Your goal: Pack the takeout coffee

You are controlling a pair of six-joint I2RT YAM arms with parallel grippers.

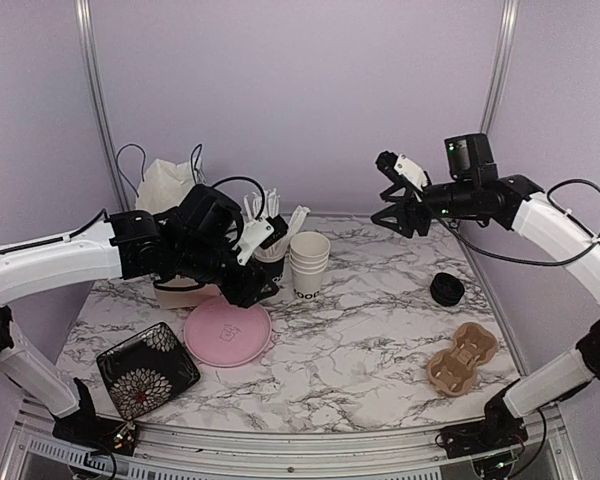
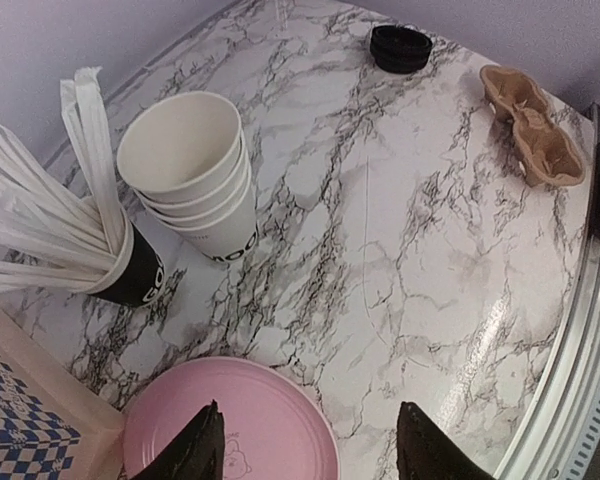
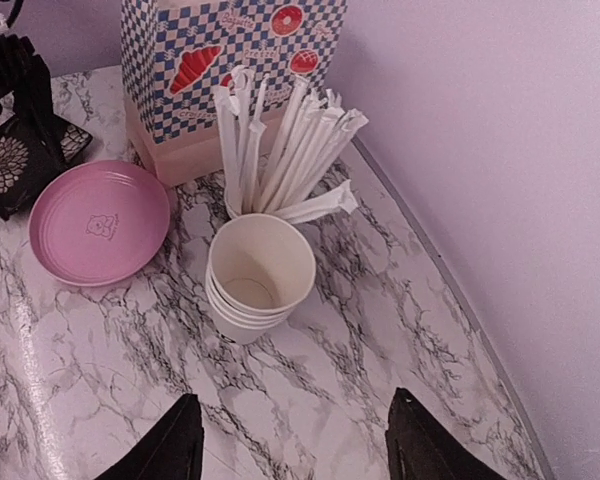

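The takeout coffee shows as several white paper cups [image 1: 309,262] nested in one open-topped stack [image 2: 190,170] at the table's back middle [image 3: 258,275]. Their black lids [image 1: 447,289] sit stacked apart at the right [image 2: 401,47]. A brown cardboard cup carrier [image 1: 463,356] lies at the front right [image 2: 533,125]. My left gripper [image 1: 255,288] hovers open and empty over the pink plate's edge [image 2: 310,445], left of the cups. High over the table's right half, my right gripper [image 1: 388,218] hangs open and empty, looking down on the cups [image 3: 292,440].
A black cup of white sticks [image 1: 270,240] stands just left of the cup stack [image 3: 280,150]. A pink plate [image 1: 227,332] and a dark flowered square plate [image 1: 147,368] lie front left. A blue-checkered bag [image 1: 165,185] stands at the back left.
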